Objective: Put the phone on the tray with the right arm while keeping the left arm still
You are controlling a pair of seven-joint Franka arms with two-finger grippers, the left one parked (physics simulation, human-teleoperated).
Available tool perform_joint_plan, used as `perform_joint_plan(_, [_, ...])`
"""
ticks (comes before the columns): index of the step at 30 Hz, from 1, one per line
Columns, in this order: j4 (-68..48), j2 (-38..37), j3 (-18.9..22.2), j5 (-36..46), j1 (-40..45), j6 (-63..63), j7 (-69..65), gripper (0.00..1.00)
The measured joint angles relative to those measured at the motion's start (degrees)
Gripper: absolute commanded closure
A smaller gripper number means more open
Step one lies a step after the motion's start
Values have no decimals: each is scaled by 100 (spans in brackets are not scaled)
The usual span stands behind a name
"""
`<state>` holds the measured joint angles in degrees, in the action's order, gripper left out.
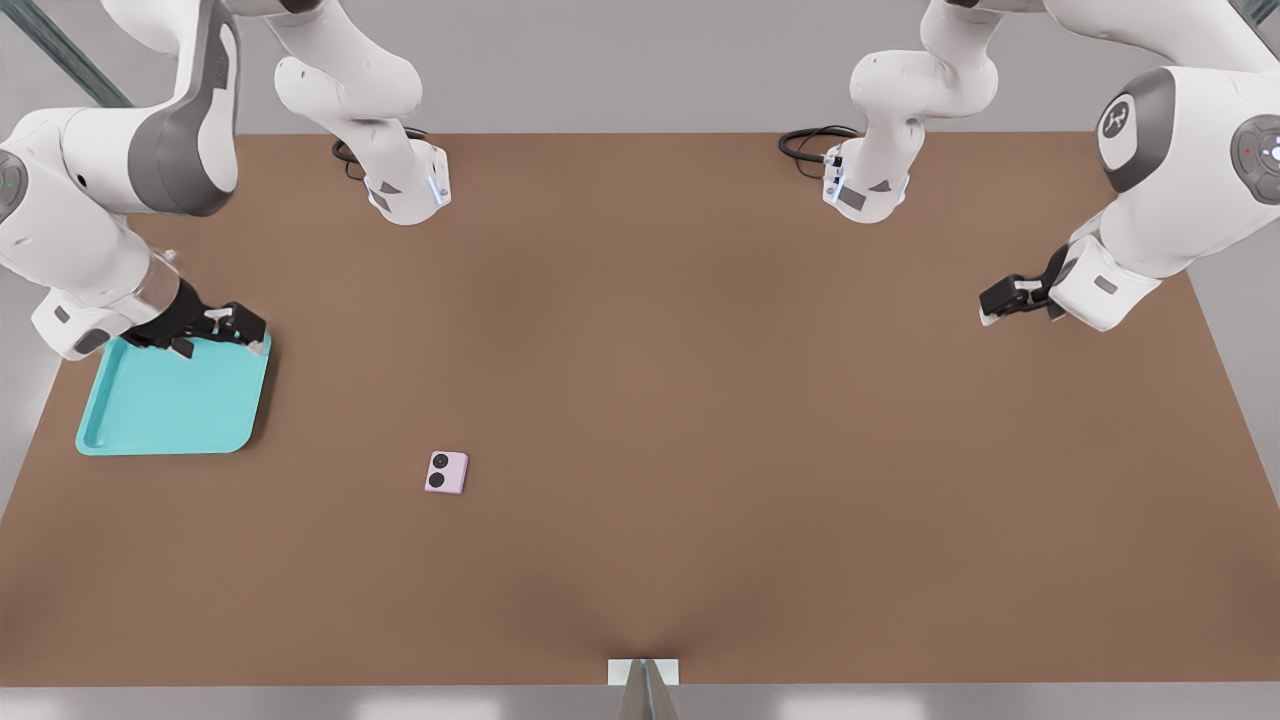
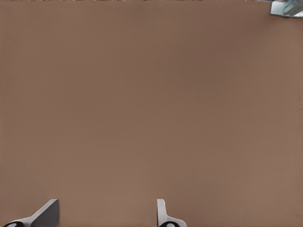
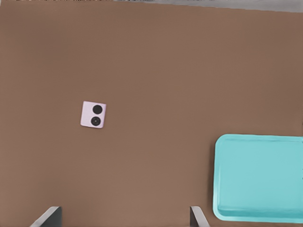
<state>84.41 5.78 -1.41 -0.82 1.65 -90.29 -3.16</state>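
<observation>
Pink-lilac phone [image 1: 446, 472] is lying flat on the brown tabletop [image 1: 700, 400], lenses up, well apart from the turquoise tray [image 1: 170, 405] on the front view's left; your gripper [image 1: 208, 335] is hovering over the tray's far edge, jaws spread wide and holding nothing; tray is sitting bare.

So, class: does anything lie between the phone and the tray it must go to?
Nothing visible does. Only bare table separates the phone from the tray. The open hand hovers over the tray's rim, its path to the phone equally unobstructed.
</observation>
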Motion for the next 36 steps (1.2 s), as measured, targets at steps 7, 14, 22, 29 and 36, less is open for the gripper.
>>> perform_joint_plan(7, [-66,1119,-19,0,-544,-446,175,0])
perform_joint_plan(14, [66,2429,-206,87,-954,-1596,792,0])
perform_joint_plan(22, [29,3269,-209,333,-1248,-2646,1931,0])
perform_joint_plan(29, [357,3655,-203,316,-1267,-3367,2743,0])
perform_joint_plan(36, [734,3653,-210,22,-1287,-3921,3076,0])
